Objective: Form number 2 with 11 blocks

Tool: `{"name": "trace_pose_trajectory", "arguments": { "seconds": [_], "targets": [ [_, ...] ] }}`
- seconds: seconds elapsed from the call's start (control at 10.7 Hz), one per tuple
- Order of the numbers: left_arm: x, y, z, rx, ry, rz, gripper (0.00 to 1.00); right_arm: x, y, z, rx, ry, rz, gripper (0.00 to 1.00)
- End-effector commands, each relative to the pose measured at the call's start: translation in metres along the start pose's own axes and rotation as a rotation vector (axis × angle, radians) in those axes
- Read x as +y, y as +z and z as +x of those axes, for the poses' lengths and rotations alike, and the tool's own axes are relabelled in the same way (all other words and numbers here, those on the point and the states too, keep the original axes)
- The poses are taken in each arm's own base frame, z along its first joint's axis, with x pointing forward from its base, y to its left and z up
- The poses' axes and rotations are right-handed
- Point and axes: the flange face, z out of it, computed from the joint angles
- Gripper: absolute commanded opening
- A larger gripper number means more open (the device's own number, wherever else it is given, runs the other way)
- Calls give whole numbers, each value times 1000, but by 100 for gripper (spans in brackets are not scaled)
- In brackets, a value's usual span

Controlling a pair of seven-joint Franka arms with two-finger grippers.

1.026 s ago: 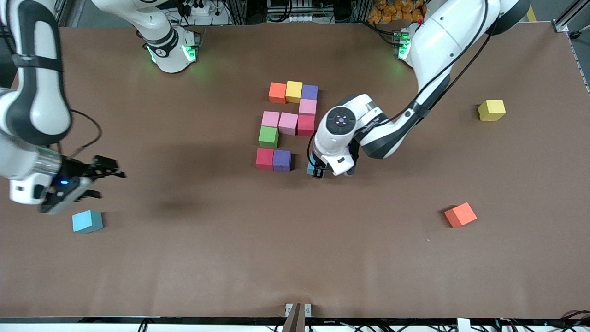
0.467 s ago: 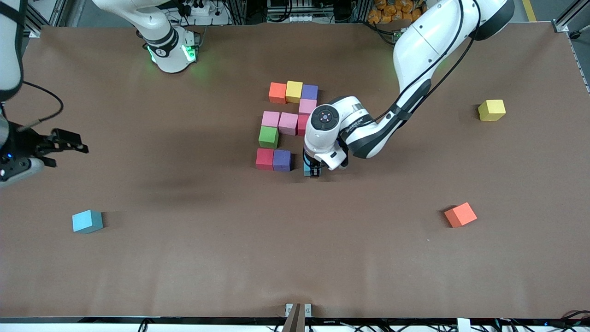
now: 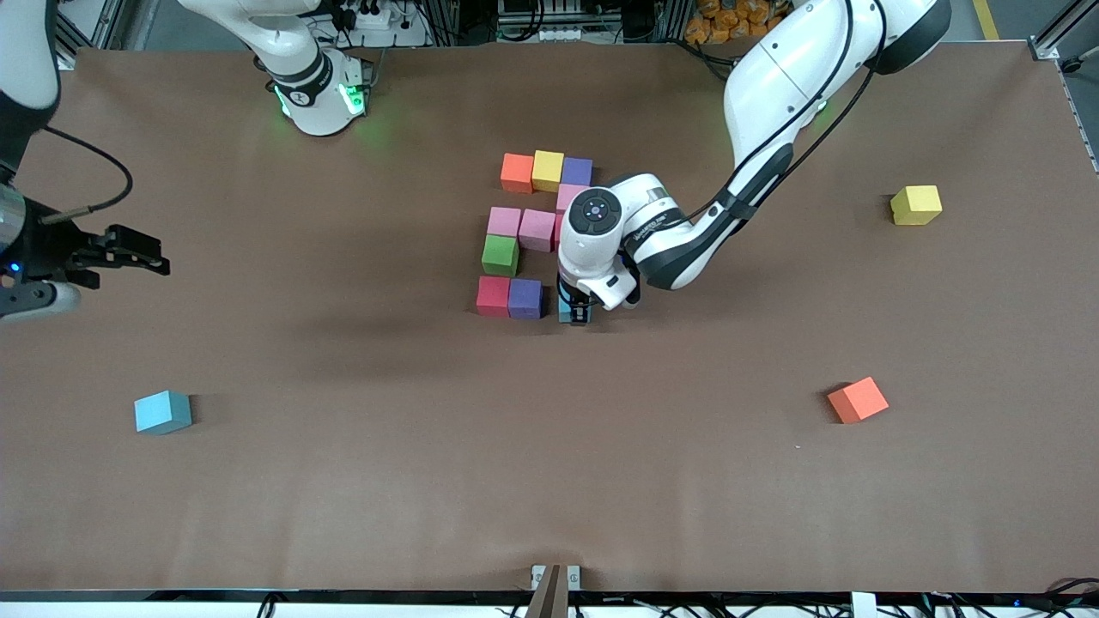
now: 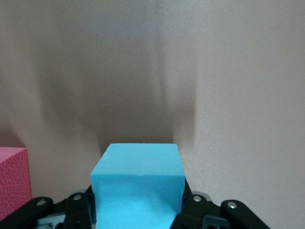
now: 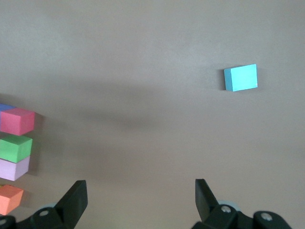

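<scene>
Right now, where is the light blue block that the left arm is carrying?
The light blue block is in the left gripper, low at the bottom row of the number 2, beside the purple block.

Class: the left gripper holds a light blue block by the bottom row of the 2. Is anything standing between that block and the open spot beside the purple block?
Nothing visible does. The left gripper, shut on the light blue block, is right beside the purple block, with only bare table between them.

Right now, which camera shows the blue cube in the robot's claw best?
The left wrist view: the light blue block fills it, clamped in the left gripper. The front view shows only a sliver under the arm. The right wrist view misses it.
</scene>
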Motion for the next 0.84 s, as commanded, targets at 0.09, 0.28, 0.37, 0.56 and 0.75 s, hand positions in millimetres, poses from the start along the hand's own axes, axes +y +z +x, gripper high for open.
{"name": "trace_pose_trajectory", "arguments": {
  "seconds": [0.09, 0.28, 0.37, 0.56, 0.75],
  "targets": [
    [-4, -2, -26, -22, 11, -25, 0, 5, -7, -8, 9, 26, -6, 100],
    [-4, 5, -25, -18, 17, -19, 0, 5, -6, -6, 11, 26, -4, 100],
    [-2, 8, -26, -19, 19, -19, 0, 5, -7, -6, 12, 26, -4, 100],
    [0, 11, -27, -22, 18, -18, 0, 4, -8, -5, 15, 23, -6, 100],
    [2, 11, -30, -28, 18, -20, 0, 5, -8, -6, 13, 25, -3, 100]
  ]
}}
